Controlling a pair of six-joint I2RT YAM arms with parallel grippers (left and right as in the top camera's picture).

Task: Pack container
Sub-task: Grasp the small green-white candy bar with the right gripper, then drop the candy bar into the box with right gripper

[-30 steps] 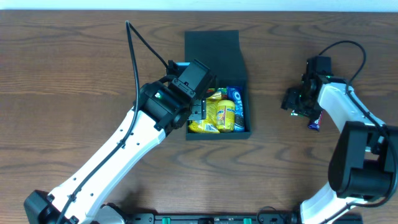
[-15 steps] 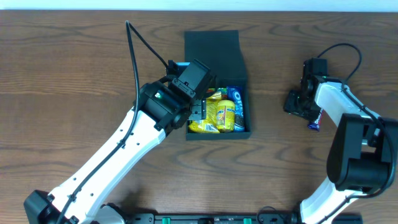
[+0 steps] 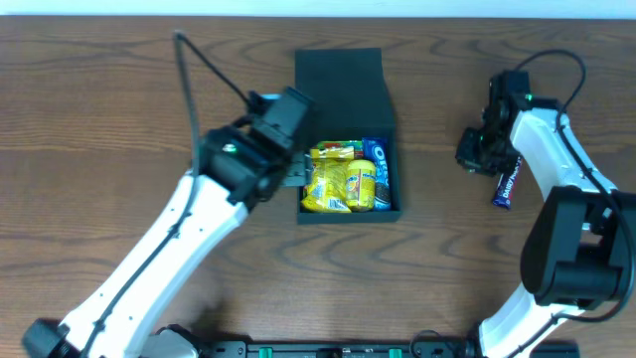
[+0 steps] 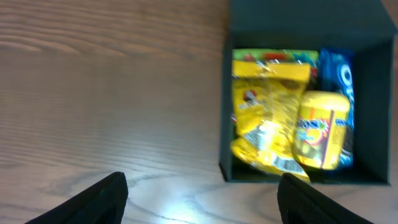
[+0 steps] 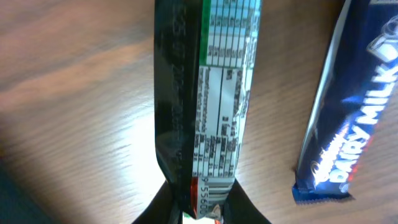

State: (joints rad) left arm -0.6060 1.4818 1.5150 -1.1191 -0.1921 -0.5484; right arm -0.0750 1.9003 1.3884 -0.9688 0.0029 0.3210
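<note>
The dark grey container [image 3: 350, 216] lies mid-table with its flap lid [image 3: 340, 85] folded back. Inside are yellow snack packets [image 3: 338, 184] and a blue Oreo pack [image 3: 380, 171]. My left gripper [image 3: 295, 177] hovers just left of the box. In the left wrist view it [image 4: 202, 205] stands open over bare wood, with the container [image 4: 372, 93] and its yellow packets [image 4: 267, 118] ahead to the right. My right gripper [image 3: 477, 149] is at the far right. In the right wrist view it [image 5: 202, 208] is shut on the end of a dark snack packet [image 5: 211, 93] with a white label.
A blue Dairy Milk bar [image 3: 507, 185] lies on the wood just right of the right gripper, close beside the held packet in the right wrist view [image 5: 351, 106]. The table's far edge runs along the top of the overhead view.
My left arm has drawn back leftward from over the container, uncovering the packets. My right gripper has closed on the dark packet, and the Dairy Milk bar is now less covered.
</note>
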